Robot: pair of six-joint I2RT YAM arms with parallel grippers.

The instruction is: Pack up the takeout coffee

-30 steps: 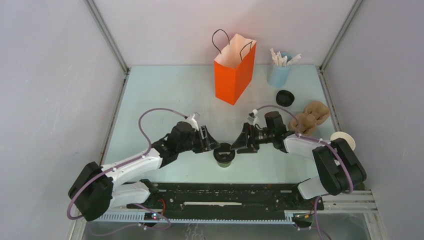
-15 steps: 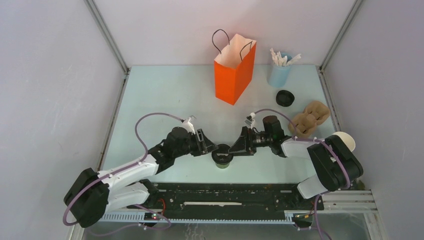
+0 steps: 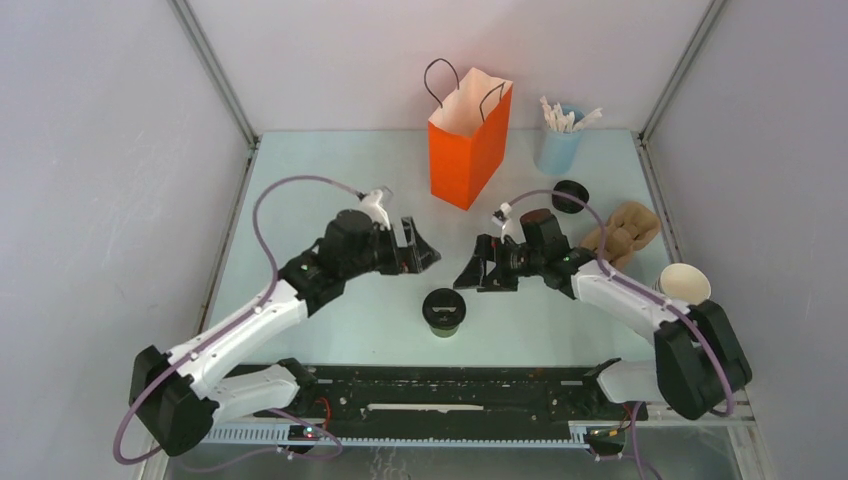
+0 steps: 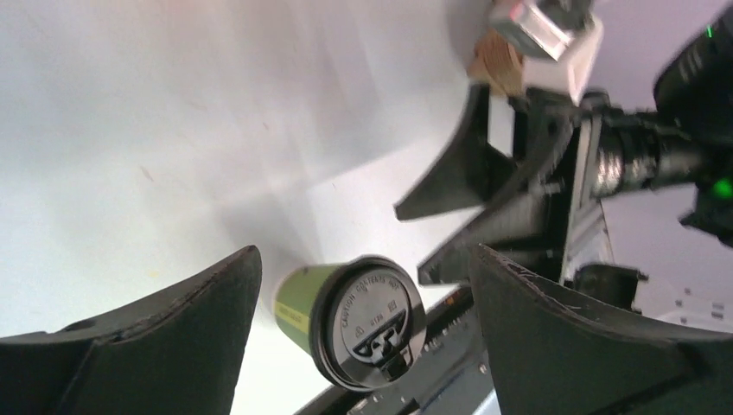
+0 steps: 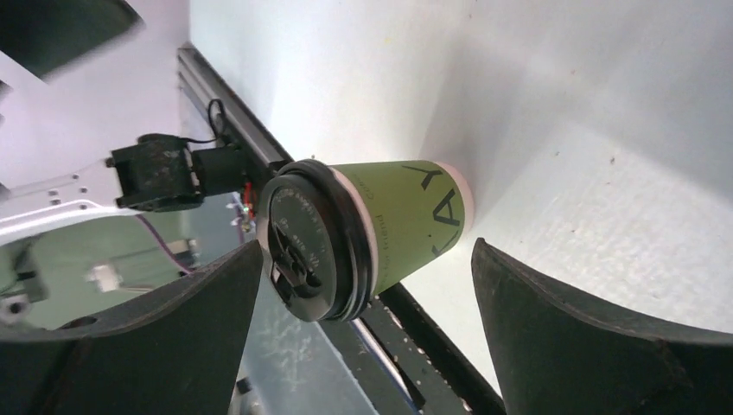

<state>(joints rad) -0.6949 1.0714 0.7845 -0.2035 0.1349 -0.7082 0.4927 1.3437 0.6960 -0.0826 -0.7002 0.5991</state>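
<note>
Two robot arms reach over one big pale tabletop (image 3: 330, 180). The left arm (image 3: 250, 325) comes in from 7 o'clock and the right arm (image 3: 620, 295) from 4 o'clock. They point at each other near the middle. The left pincer (image 3: 424, 256) is spread wide and holds nothing. The right pincer (image 3: 468, 276) is spread wide too, with nothing in it.

Next in size is the orange bag (image 3: 468, 150). It stands upright at 12 o'clock, with its top open and its black handles up. A brown card cup tray (image 3: 625, 228) lies at 3 o'clock. A pale blue cup (image 3: 558, 150) full of white sticks stands at 1 o'clock, just right of the bag. A paper cup (image 3: 684, 283) with no lid, white inside, sits at 4 o'clock by the right arm.

The takeout coffee (image 3: 444, 311) stands upright at 6 o'clock, near the front edge. It is green and its black lid is on. The left pincer is at 11 o'clock from it and the right pincer at 1 o'clock. Neither one touches it. Each wrist view shows the cup past the spread fingers (image 5: 173, 346), with gaps on both sides.

Smallest is a loose black lid (image 3: 570, 195) at 2 o'clock, between the blue cup and the card tray
</note>
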